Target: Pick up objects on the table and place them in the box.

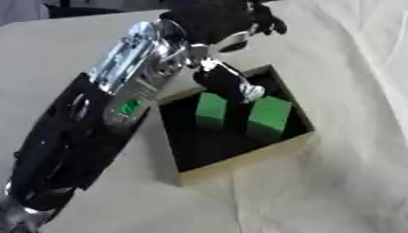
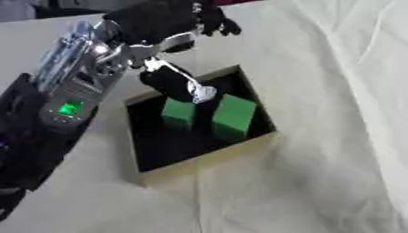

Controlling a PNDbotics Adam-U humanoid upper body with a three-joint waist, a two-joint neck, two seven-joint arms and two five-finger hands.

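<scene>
The bench [image 1: 318, 200] is covered by a pale cloth, creased on the right; no loose objects are seen on its visible part. Nearest the camera, the left arm [image 1: 79, 136] enters from the lower left, black with a silver section and a green light, and extends up past the box's left side.

The box [image 1: 247, 159], open-topped with a dark interior and tan walls, stands at mid bench. Two green blocks are lying inside it: the left block [image 1: 211, 109] and the right block [image 1: 269, 116], close together with a dark gap between.

Beyond, the left robot hand [image 1: 227, 27] is held over the box's far edge. One finger [image 1: 235, 86] points down into the box, its pale tip just above the gap between the blocks; nothing is seen to be held. The remaining fingers are too dark to be judged. The right robot hand is not in view.

The step in hand is judged to be a placing just completed, or a release. The next move calls for the hand to be lifted straight out, without the blocks being disturbed.
</scene>
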